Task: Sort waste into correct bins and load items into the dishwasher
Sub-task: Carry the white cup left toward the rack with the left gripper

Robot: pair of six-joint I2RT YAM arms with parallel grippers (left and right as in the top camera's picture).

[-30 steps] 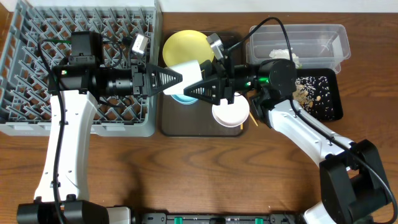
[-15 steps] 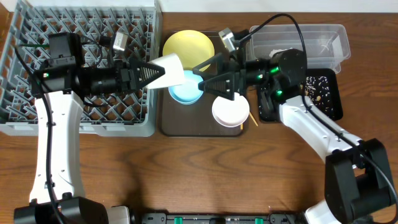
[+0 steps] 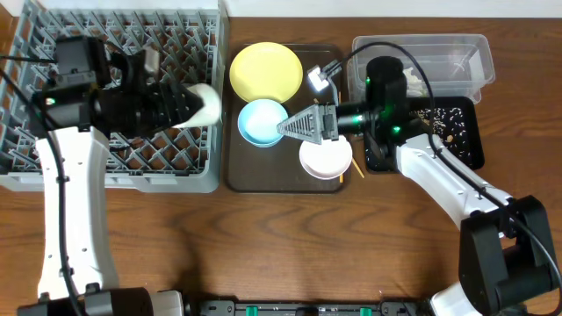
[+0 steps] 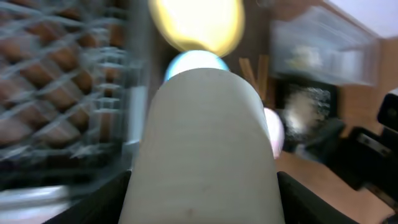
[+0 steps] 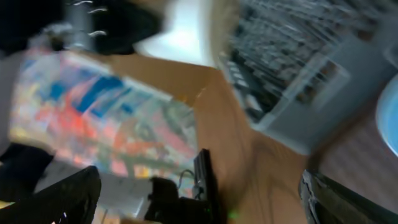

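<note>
Crockery count: one yellow plate (image 3: 266, 72), one light blue bowl (image 3: 261, 123) and one small white bowl (image 3: 327, 160), all three on the dark brown serving tray (image 3: 263, 180). One white cup (image 3: 207, 104) is off the tray, clamped in the left gripper (image 3: 188, 104) above the right edge of the grey dish rack (image 3: 167, 178). Right gripper (image 3: 285, 129) hangs over the tray between the two bowls, jaws spread wide, holding nothing. Two bins at far right: clear tub (image 3: 465, 48), and black tray (image 3: 470, 158) holding scattered grains (image 3: 439, 123). Chopsticks (image 3: 358, 169) poke out beside the white bowl; number unclear.
</note>
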